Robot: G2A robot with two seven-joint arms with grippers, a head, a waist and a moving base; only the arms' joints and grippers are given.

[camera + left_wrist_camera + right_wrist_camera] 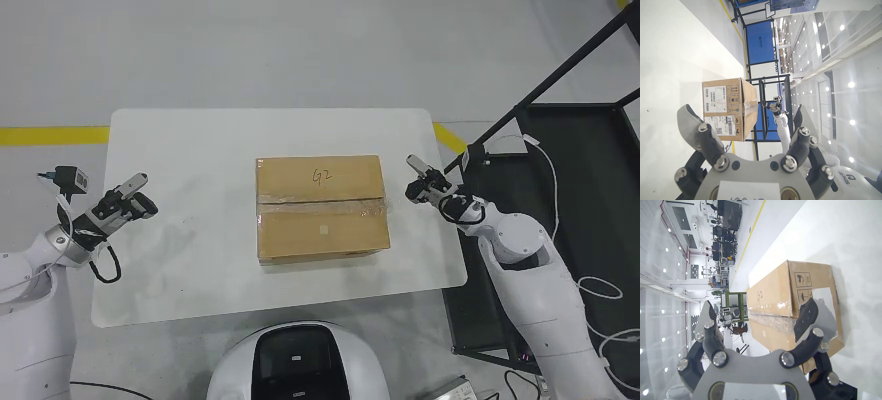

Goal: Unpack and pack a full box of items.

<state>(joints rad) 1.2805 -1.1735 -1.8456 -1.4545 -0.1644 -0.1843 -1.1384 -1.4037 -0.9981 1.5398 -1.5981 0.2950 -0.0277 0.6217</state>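
On the middle of the table [180, 150], seen from above, the taped cardboard box [322, 208] is lying flat. It is probably stiff and heavy while full, so it is likely best pressed at both ends.

In the left wrist view, the left gripper [744, 113] is hanging empty with its fingers spread, well apart from the labelled end.

In the right wrist view, the right gripper [758, 308] is gaping empty near the other end, not touching it.

Closed cardboard box [772, 302] lying on white table [857, 256], top seam sealed with clear tape [770, 318], handwritten mark on top, white label [826, 294] on near end face, right gripper [758, 302] fingers spread wide, just beside that end, left gripper [725, 318] well beyond the box
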